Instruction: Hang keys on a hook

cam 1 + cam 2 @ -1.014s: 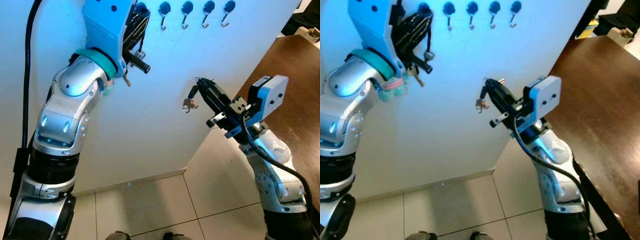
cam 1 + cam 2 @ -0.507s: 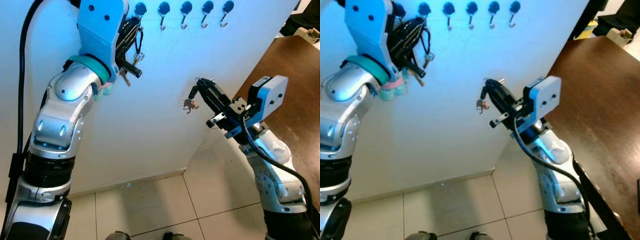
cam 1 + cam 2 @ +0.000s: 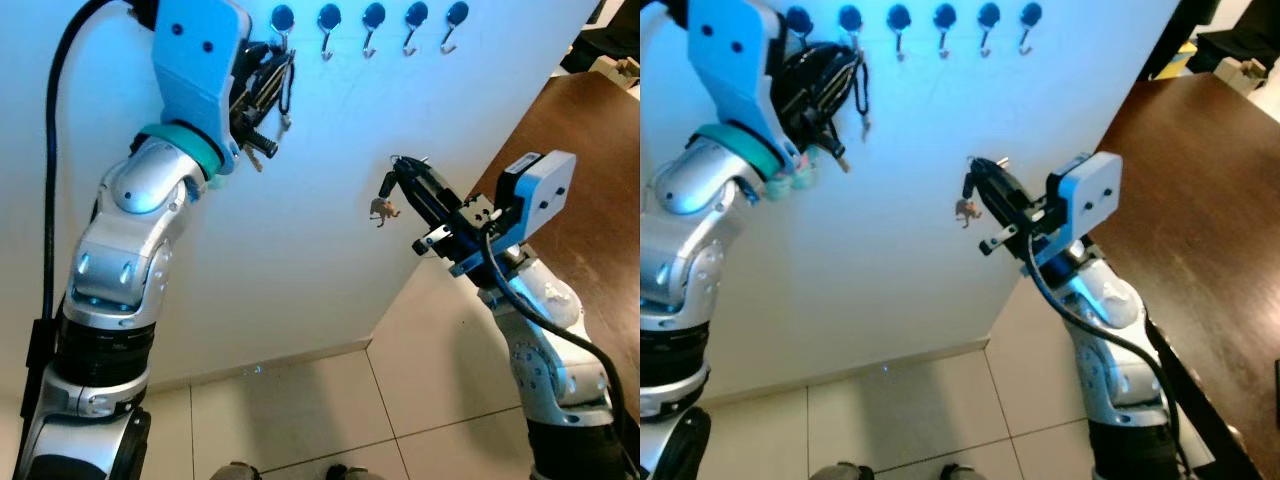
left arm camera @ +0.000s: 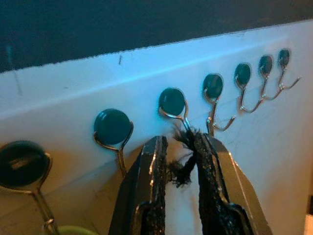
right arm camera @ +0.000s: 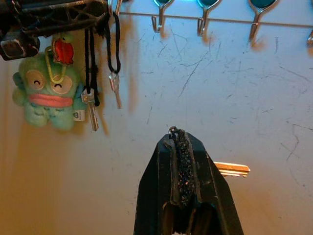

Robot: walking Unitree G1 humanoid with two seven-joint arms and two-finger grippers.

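1. Left wrist view: the left gripper (image 4: 178, 161) is up at the row of round dark-capped metal wall hooks (image 4: 172, 105), its two black fingers (image 4: 152, 171) parted around a frayed black cord loop (image 4: 185, 156) just under one hook's wire.
2. From the head, that gripper sits high against the white wall panel (image 3: 330, 130), with the black cord and a small silver key (image 3: 285, 118) dangling beside it, right below the hooks.
3. Right wrist view: a second silver key (image 5: 91, 110) and a teal plush monster keychain with pink lips (image 5: 46, 95) hang under the left gripper, close to the wall.
4. The right gripper (image 3: 397, 172) hovers lower, well apart from the hooks, fingers pressed together on a thin cord; a small brass-coloured key (image 3: 381, 209) sticks out from the side of its fingers.
5. Beyond the right arm: a dark brown wooden tabletop (image 3: 590, 140); below, pale floor tiles (image 3: 300, 410).
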